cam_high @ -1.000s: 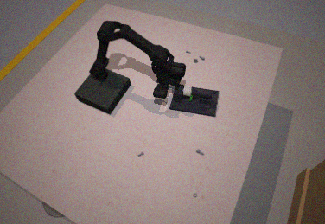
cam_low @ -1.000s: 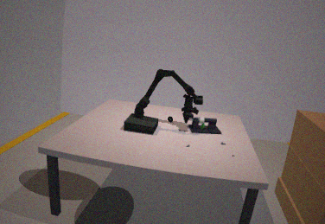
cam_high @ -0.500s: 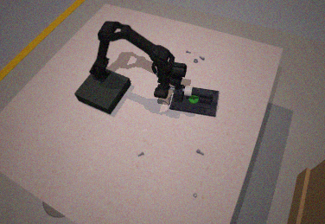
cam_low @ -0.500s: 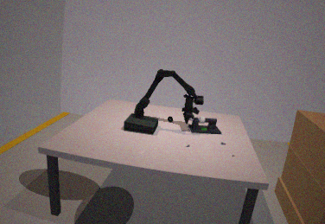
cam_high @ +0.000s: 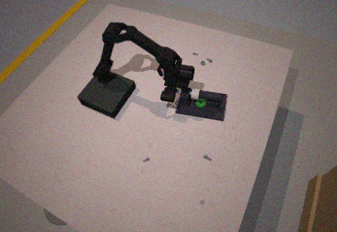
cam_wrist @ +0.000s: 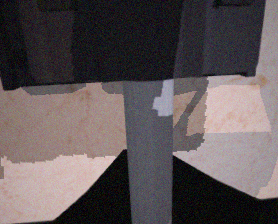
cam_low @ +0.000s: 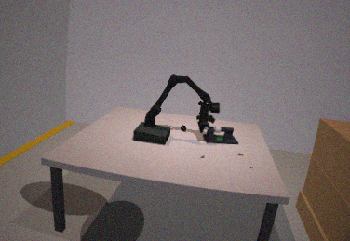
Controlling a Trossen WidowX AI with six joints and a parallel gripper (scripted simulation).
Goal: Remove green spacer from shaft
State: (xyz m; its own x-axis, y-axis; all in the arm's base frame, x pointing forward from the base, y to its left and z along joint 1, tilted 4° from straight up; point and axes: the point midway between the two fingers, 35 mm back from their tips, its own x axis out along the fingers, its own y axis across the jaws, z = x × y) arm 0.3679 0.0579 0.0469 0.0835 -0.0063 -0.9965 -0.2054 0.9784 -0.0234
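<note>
My gripper point(cam_high: 174, 99) point(cam_low: 204, 130) point(cam_wrist: 141, 156) is shut on the grey shaft point(cam_wrist: 149, 120), which runs up between the two black fingers in the wrist view and passes out of sight at the dark fixture. The green spacer point(cam_high: 200, 106) point(cam_low: 220, 139) lies low beside the shaft line, looking like a flat ring on the fixture's dark base plate point(cam_high: 214, 116) point(cam_low: 233, 141). A white spacer point(cam_high: 194, 94) point(cam_low: 219, 131) is up at shaft height, between the gripper and the dark housing block point(cam_high: 213, 96) point(cam_low: 227, 130). The shaft's far end is hidden.
The arm's base box point(cam_high: 107, 96) point(cam_low: 152, 134) stands left of the fixture. Small screws lie on the table, one in front point(cam_high: 207, 158), one nearer the left point(cam_high: 146, 159) and two behind point(cam_high: 210, 60) with a nut. A brown cabinet point(cam_high: 324, 203) point(cam_low: 330, 165) stands beyond the table's right side.
</note>
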